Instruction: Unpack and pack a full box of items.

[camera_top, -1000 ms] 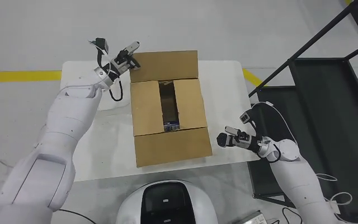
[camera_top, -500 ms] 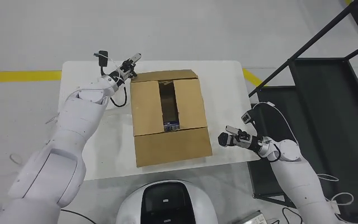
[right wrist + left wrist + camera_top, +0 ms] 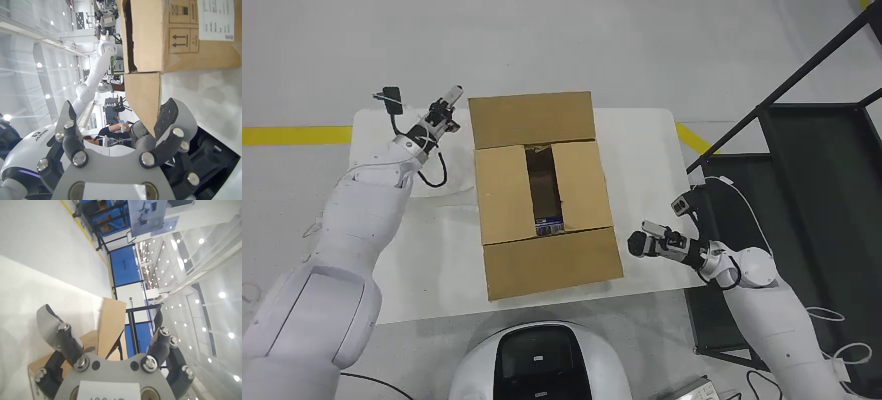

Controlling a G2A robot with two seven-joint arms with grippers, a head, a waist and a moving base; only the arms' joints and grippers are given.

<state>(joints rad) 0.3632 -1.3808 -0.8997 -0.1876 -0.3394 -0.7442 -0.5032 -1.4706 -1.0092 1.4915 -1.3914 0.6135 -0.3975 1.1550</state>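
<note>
Box sits mid table, 2 end flaps out, 2 side flaps nearly shut. Left gripper wide open, empty, by far left corner. Right gripper open, empty, beside near flap. Risk: clumsy bump may slide box.

A white table bears one cardboard box (flaps partly open).
</note>
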